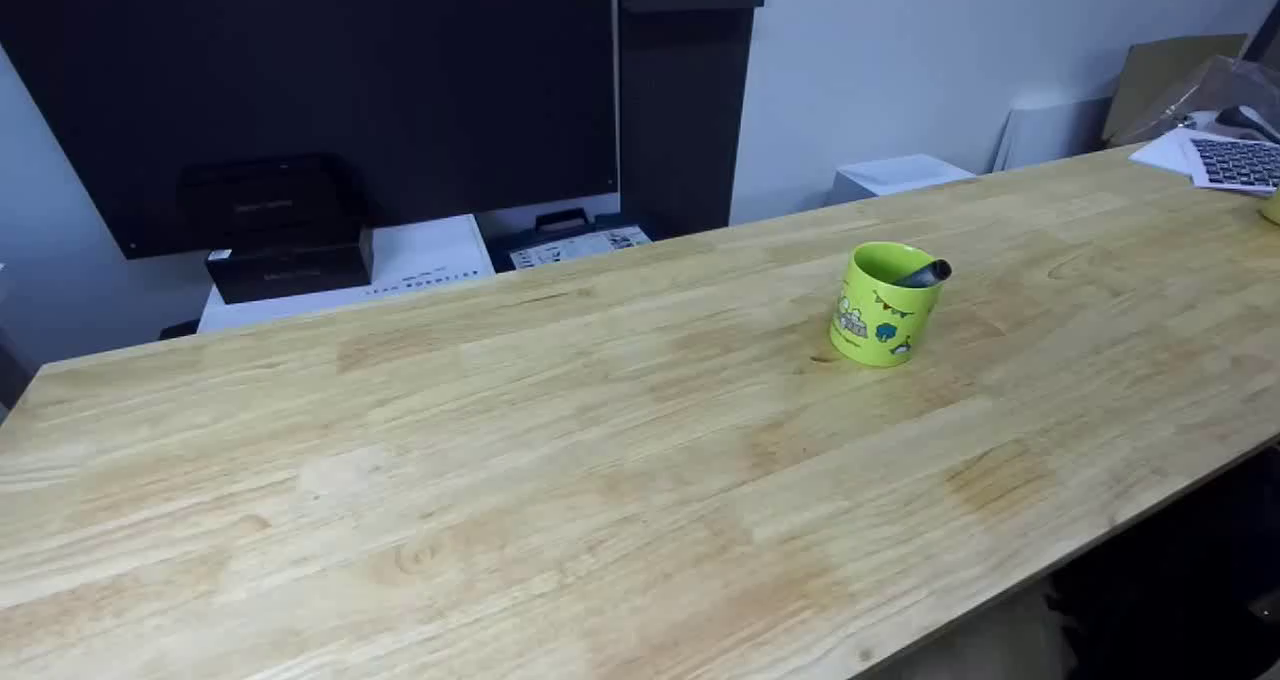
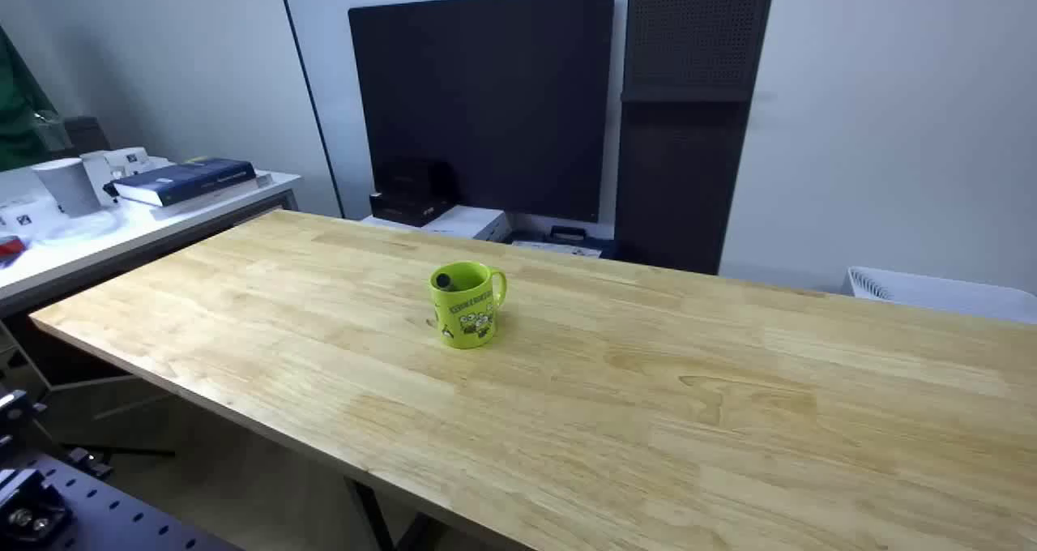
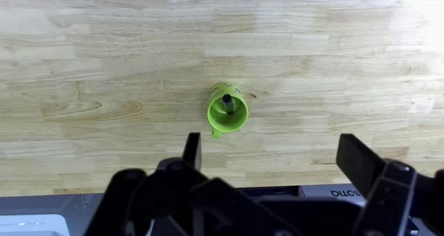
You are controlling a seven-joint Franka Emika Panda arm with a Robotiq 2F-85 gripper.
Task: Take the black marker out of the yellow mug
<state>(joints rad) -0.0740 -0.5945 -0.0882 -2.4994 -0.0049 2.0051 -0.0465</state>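
Wrist view: my black two-finger gripper [image 3: 270,138], spread wide, empty; beyond it and leftward, the slim black marker [image 3: 228,104] leaning inside the yellow-green cylindrical mug [image 3: 218,120], upper end tilted away.

A pale box [image 3: 317,193] bears "OTIQ" in the wrist view; a white box [image 1: 430,250] appears to read "LEAN ROBOTICS" in an exterior view; lettering on the yellow mug [image 2: 464,314] is illegible.
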